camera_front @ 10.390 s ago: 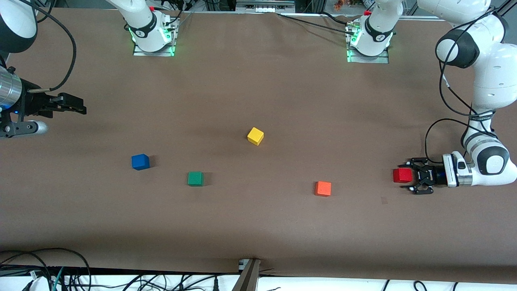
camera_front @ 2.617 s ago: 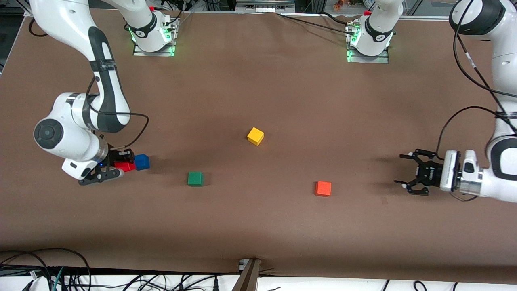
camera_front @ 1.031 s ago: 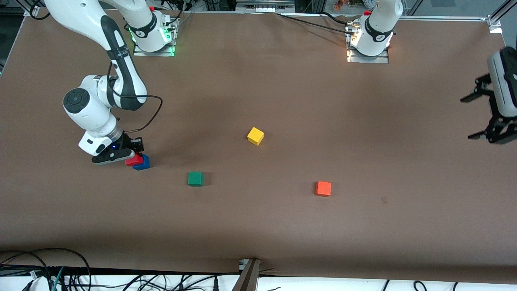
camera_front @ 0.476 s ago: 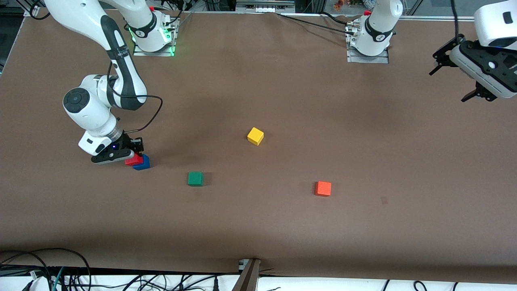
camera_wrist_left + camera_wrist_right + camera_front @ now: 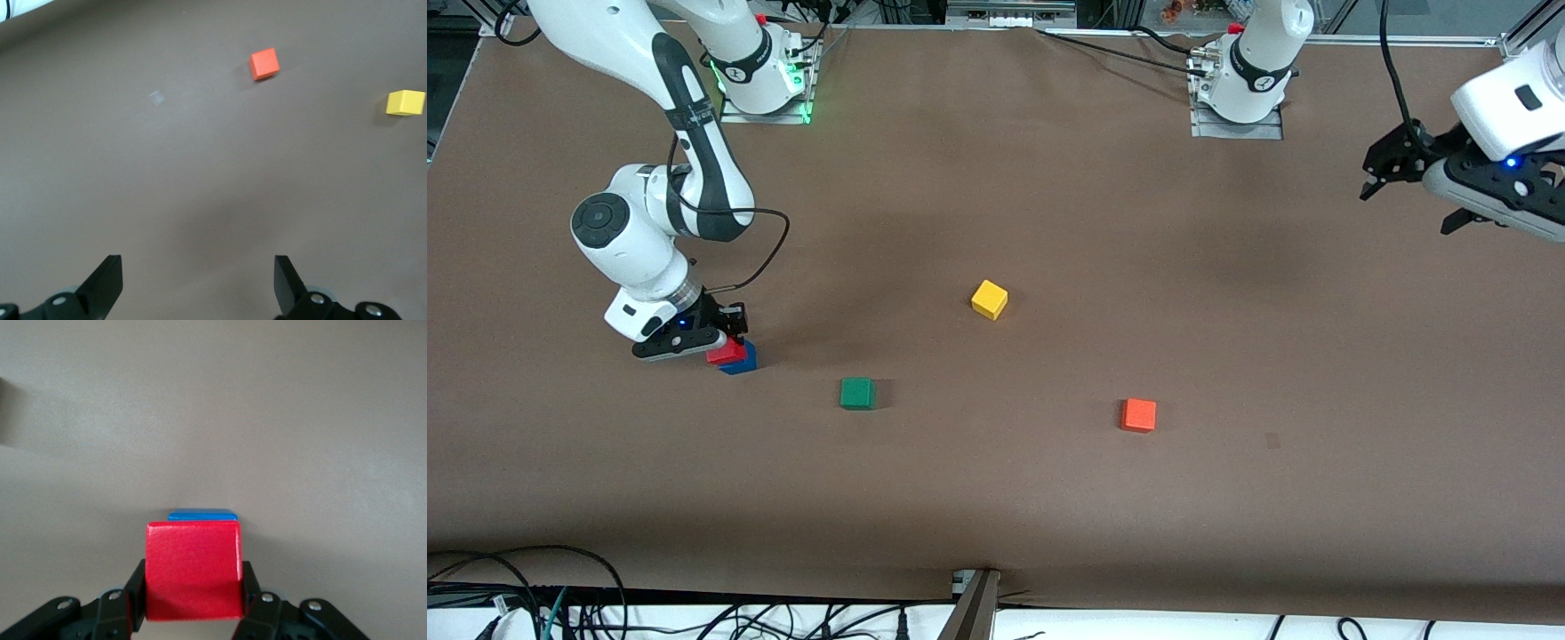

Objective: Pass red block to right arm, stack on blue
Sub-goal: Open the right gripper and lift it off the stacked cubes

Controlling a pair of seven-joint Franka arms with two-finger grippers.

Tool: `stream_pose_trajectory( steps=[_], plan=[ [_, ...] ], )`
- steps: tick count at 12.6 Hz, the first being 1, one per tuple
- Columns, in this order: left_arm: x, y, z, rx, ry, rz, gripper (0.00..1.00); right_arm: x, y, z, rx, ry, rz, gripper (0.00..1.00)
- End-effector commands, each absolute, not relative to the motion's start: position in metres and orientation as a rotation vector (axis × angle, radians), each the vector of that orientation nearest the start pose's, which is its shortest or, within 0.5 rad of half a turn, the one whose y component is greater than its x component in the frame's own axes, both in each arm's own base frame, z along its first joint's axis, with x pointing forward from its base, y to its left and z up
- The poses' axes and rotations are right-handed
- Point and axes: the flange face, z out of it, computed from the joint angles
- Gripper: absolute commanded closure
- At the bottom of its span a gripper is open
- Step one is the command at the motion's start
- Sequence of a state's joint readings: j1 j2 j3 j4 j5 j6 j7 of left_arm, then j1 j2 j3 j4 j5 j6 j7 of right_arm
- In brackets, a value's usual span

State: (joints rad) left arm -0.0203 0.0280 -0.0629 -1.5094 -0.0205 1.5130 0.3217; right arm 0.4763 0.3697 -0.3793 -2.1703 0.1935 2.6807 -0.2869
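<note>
A: where's the red block [image 5: 727, 352] at?
B: clamped in the right gripper [image 5: 732, 338], sat on the blue [image 5: 743, 359]. Left gripper [image 5: 1409, 182] is spread open, held well apart from the blue.

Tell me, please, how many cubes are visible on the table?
5: red block on the blue, held by the right tool; green cube, yellow cube and orange cube apart.

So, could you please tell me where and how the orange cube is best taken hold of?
Take the orange cube across two opposite flat side faces, coming straight down from above. It sits flat and alone on the table, apart from the other cubes, so there is room on every side. The open left tool is the closer one.
</note>
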Motion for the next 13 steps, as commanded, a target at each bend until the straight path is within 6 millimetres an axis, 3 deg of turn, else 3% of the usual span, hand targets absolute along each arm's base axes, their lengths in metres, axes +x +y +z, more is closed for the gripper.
stream_pose_trajectory(
  steps=[1,3,6,12,13],
  plan=[
    [0.538,-0.063,0.638,-3.133,0.467,0.001,0.0,0.572,0.054,0.25,-3.15,-0.391,-0.283,1.0],
    [0.534,-0.074,0.64,-3.159,0.243,0.01,0.0,0.573,0.054,0.252,-3.15,-0.389,-0.287,1.0],
    [0.54,-0.078,0.629,-3.166,0.223,0.04,0.0,0.573,0.052,0.251,-3.152,-0.385,-0.285,1.0],
    [0.544,-0.073,0.627,-3.177,0.198,0.068,0.0,0.574,0.051,0.249,-3.154,-0.382,-0.284,1.0],
    [0.545,-0.073,0.625,-3.176,0.198,0.073,0.0,0.574,0.051,0.249,-3.153,-0.384,-0.284,0.93]
  ],
)
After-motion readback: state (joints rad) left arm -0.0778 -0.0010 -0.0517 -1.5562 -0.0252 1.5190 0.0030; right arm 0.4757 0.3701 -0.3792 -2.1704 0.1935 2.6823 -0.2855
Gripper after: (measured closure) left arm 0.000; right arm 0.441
